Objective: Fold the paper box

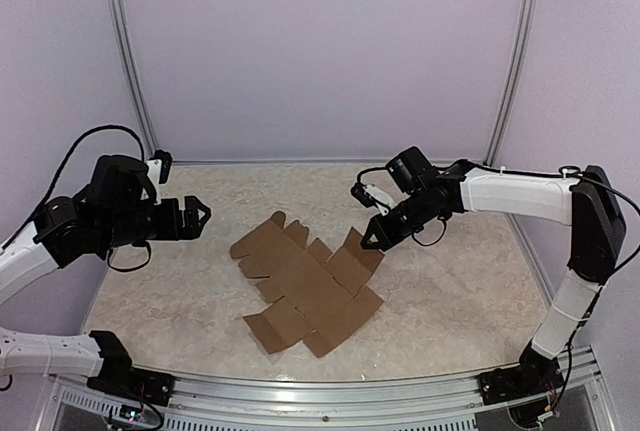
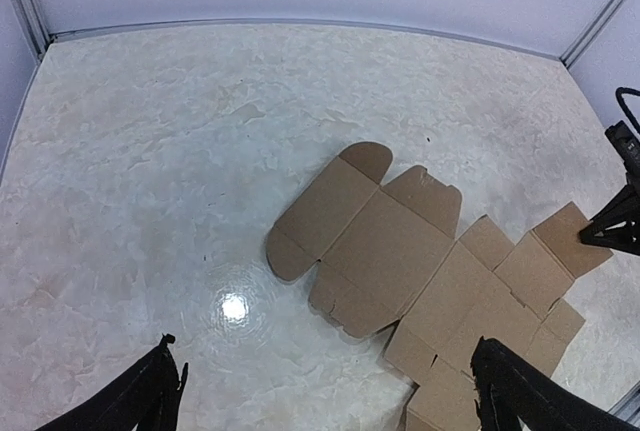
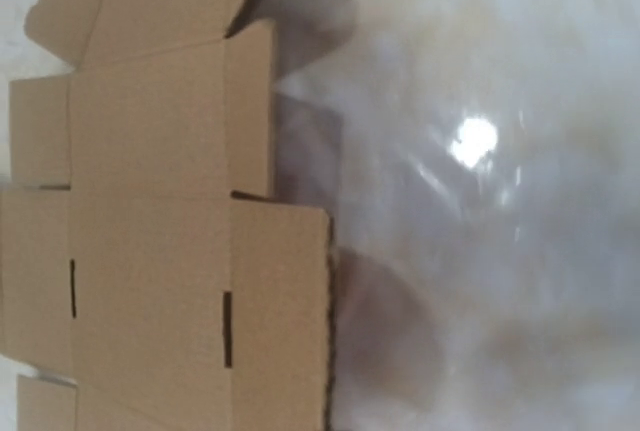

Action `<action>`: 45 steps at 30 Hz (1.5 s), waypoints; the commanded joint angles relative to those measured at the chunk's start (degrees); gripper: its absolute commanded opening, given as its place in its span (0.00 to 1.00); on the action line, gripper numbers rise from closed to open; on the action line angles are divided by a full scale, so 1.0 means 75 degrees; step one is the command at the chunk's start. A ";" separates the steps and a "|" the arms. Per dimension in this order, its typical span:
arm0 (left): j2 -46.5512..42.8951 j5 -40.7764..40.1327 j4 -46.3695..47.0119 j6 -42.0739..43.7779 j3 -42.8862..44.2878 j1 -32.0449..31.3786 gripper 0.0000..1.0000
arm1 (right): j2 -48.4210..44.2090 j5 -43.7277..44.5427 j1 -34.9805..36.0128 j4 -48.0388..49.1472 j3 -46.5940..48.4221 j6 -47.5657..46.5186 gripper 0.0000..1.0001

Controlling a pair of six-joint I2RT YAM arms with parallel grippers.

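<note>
On the tabletop (image 1: 450, 291), about midway between its left and right edges and somewhat nearer the near edge than the far one, we find the paper box (image 1: 305, 291). It is a plain brown die-cut sheet lying open and almost entirely flat, with its panels, tabs and slots all exposed.

We judge the task to be at its very beginning. No wall stands, no panel is turned over, and no tab is seated in a slot. Every fold needed to form the box remains to be made.

The left gripper (image 1: 203, 216) hangs above the left part of the tabletop, well apart from the sheet. Its fingers are spread wide and hold nothing.

The right gripper (image 1: 370, 241) is at the sheet's far right side, with its fingers brought together. Its tip meets the outer flap (image 1: 355, 248), which tilts up from the surface along with the panel joined to it. We cannot tell whether cardboard is pinched between the fingers, because the right wrist view is blurred and does not show them.

Two narrow slots (image 3: 227, 328) are cut into the panel seen from that wrist.

We find no brand, label, print or other legible writing on the cardboard, the tabletop or the arms
</note>
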 commanded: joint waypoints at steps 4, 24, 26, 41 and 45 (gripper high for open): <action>0.0026 0.0050 -0.0308 0.0346 0.0249 -0.0068 0.99 | 0.0783 0.0718 0.0558 -0.2003 0.1379 -0.2779 0.00; 0.0127 0.0283 -0.0114 0.0381 0.0062 -0.0160 0.99 | 0.2947 0.2066 0.1099 -0.3671 0.4269 -0.6708 0.00; 0.0145 0.0315 -0.0055 0.0361 0.0062 -0.0190 0.99 | 0.3206 0.2205 0.1145 -0.3838 0.4597 -0.6867 0.00; 0.0453 0.0184 0.0060 0.0560 0.0226 -0.0279 0.99 | 0.2155 0.2741 0.1211 -0.2713 0.3946 -0.6139 0.39; 0.0602 0.0154 0.0048 0.0705 0.0430 -0.0279 0.99 | 0.1235 0.3303 0.1144 -0.2206 0.2922 -0.5433 0.39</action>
